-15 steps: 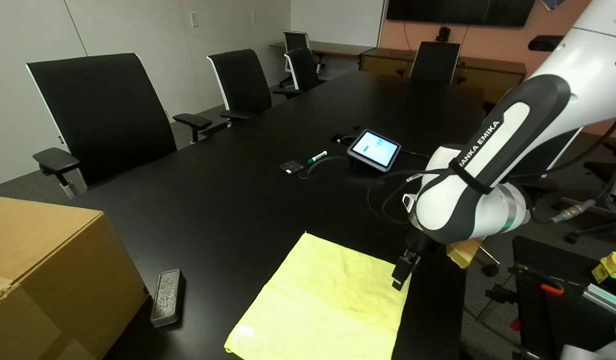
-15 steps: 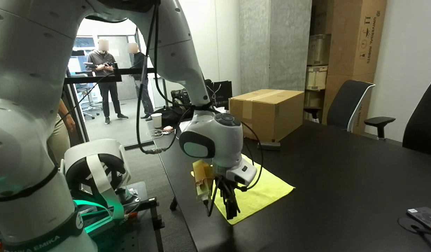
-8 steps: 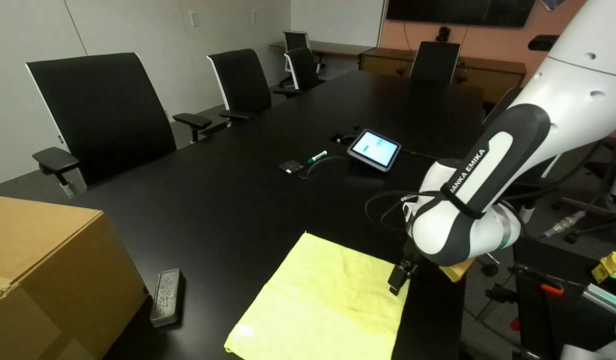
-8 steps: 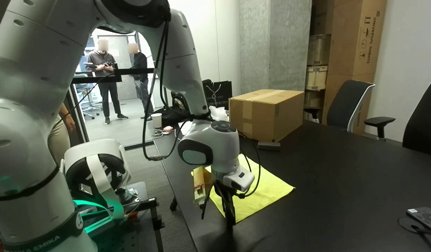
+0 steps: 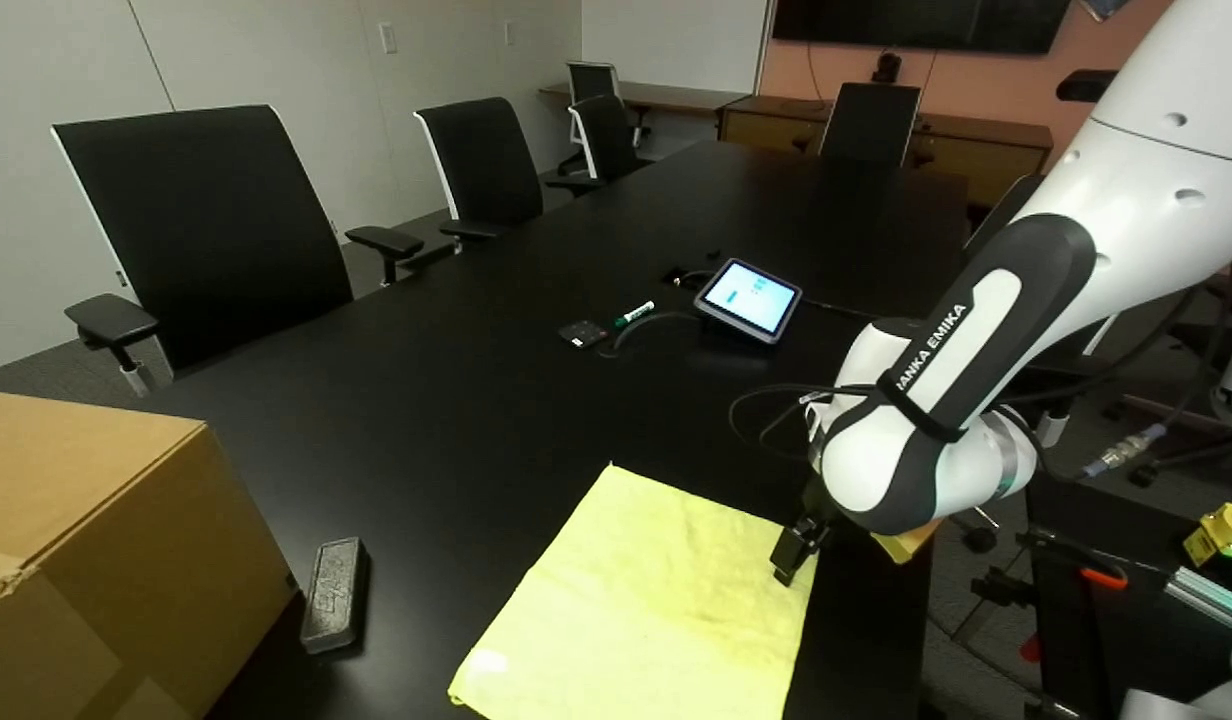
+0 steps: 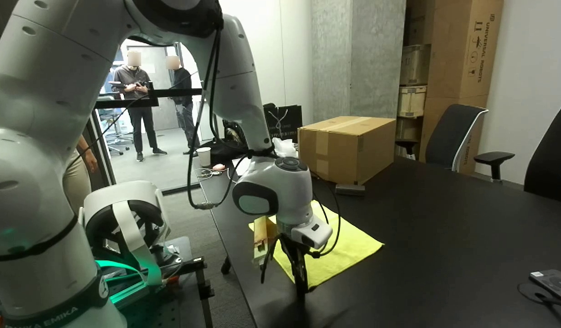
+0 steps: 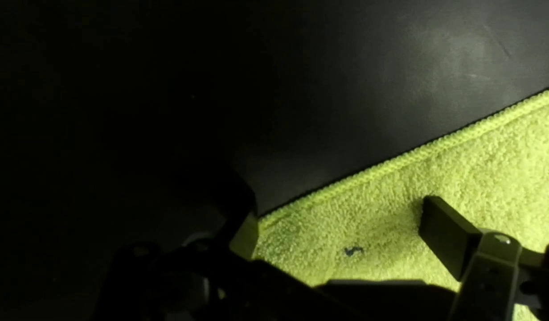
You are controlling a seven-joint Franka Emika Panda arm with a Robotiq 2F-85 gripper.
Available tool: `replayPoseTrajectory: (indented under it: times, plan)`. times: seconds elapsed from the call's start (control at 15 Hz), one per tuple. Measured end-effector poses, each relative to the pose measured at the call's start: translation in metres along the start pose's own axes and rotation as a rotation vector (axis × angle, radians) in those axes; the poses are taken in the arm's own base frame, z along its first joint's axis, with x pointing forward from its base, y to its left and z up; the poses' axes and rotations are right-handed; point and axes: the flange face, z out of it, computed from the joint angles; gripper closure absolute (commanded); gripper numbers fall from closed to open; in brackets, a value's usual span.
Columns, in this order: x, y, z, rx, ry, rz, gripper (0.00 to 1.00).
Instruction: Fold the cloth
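Observation:
The pale-yellow cloth (image 5: pixel 656 600) lies flat and spread on the black table; it also shows in an exterior view (image 6: pixel 346 248) and the wrist view (image 7: pixel 501 169). My gripper (image 5: pixel 788 572) points down at the cloth's corner nearest the arm, and also shows in an exterior view (image 6: pixel 301 289). In the wrist view my gripper (image 7: pixel 341 211) is open, fingers spread wide. The right finger meets the cloth, with a slight ripple and dark mark between the fingers. The left finger is at the corner's tip and hides it. Nothing is held.
A cardboard box (image 5: pixel 106 560) and a dark eraser-like block (image 5: pixel 336 595) stand on the black table (image 5: pixel 426 450) beyond the cloth. A tablet (image 5: pixel 749 300), green marker (image 5: pixel 634 314) and flat device (image 5: pixel 583 334) lie farther along. A yellow-tan block (image 6: pixel 264 232) is beside the wrist.
The arm has come down, and my gripper has lowered to the cloth's corner. In the last half second it has shifted only slightly. The cloth has not visibly moved.

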Motion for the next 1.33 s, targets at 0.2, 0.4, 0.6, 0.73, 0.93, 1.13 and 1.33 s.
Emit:
replayPoseTrajectory:
  times: [0.2, 0.4, 0.6, 0.73, 0.93, 1.13, 1.33]
  plan:
    - [0.007, -0.005, -0.003, 0.011, 0.011, -0.003, 0.58]
    - [0.015, -0.010, -0.006, 0.023, 0.017, -0.012, 0.80]
    - [0.021, -0.015, -0.009, 0.034, 0.016, -0.024, 0.94]
    - [0.026, -0.016, -0.011, 0.040, 0.009, -0.039, 0.96]
    - [0.033, -0.017, -0.018, 0.050, -0.004, -0.069, 0.91]
    - [0.042, -0.024, -0.027, 0.059, -0.015, -0.131, 0.93]
    - [0.052, -0.037, -0.042, 0.072, -0.022, -0.230, 0.97]
